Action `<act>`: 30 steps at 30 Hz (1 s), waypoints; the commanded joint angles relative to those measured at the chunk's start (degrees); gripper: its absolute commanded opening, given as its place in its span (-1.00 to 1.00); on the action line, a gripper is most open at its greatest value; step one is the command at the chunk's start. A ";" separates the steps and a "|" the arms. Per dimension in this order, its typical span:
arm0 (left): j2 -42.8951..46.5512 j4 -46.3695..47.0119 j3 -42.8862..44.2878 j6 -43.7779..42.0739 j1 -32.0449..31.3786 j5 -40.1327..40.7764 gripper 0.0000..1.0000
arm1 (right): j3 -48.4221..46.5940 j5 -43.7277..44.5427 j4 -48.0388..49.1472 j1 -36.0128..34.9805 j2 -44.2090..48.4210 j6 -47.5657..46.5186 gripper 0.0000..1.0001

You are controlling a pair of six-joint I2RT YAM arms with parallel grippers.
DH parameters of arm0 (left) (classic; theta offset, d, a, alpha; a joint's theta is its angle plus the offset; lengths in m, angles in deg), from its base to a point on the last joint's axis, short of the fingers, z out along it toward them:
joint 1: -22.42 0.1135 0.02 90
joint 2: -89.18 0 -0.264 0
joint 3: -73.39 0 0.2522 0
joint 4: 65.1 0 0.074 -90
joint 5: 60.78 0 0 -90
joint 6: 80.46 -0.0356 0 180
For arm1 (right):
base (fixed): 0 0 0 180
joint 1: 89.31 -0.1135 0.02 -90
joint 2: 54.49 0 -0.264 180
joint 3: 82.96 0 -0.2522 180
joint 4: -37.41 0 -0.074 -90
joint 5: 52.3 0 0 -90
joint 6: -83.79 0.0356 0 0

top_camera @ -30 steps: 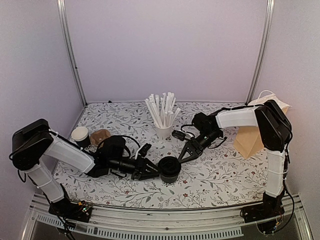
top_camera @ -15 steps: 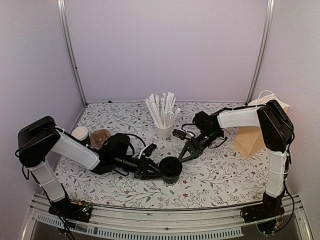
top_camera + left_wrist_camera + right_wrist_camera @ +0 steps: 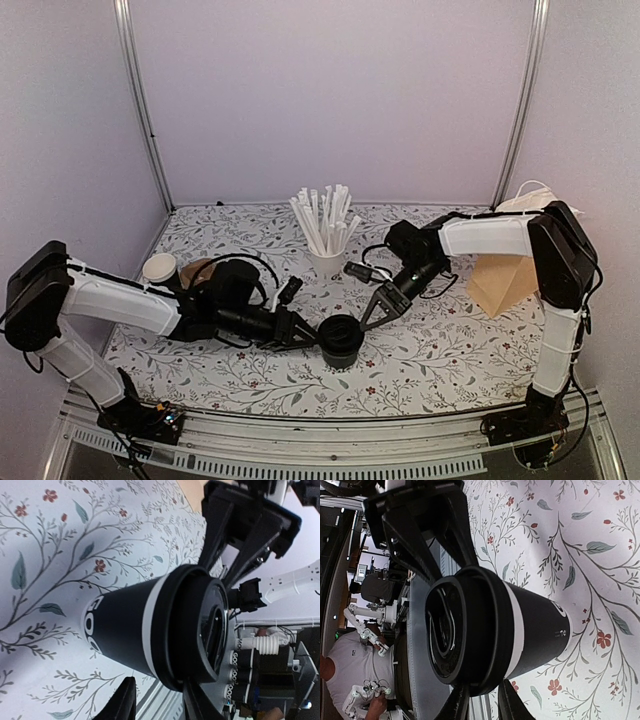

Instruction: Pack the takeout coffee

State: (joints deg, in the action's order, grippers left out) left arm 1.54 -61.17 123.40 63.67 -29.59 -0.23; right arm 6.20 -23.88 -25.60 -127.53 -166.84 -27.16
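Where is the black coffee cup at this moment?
Top view: the black coffee cup, lid on, stands at the table's front centre, between the left pincer and right pincer, nearer than the white straw cup.

Reaching low and inward from both sides; pointing left gripper (image 3: 308, 333) at right gripper (image 3: 368, 318); holding jaws narrowly parted.

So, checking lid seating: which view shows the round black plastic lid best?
Right wrist: the round black plastic lid is large, face and rim visible. Left wrist shows it more edge-on; top external, just a small dark disc.
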 commanded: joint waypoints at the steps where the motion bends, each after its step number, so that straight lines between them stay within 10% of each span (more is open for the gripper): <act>1: 0.07 -13.04 1.41 -4.46 0.66 17.51 -0.33 | 0.48 2.70 -4.16 -4.93 -1.38 -3.86 -0.56; 30: 6.83 -12.07 7.49 -6.37 -2.28 14.17 -0.12 | -1.03 4.98 -9.04 -2.41 1.23 -6.46 -0.36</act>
State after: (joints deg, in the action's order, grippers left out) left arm 5.39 -73.67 129.54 58.14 -31.16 13.21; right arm 5.98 -19.90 -33.12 -131.00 -168.50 -32.75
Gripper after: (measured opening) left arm 0.435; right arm 0.308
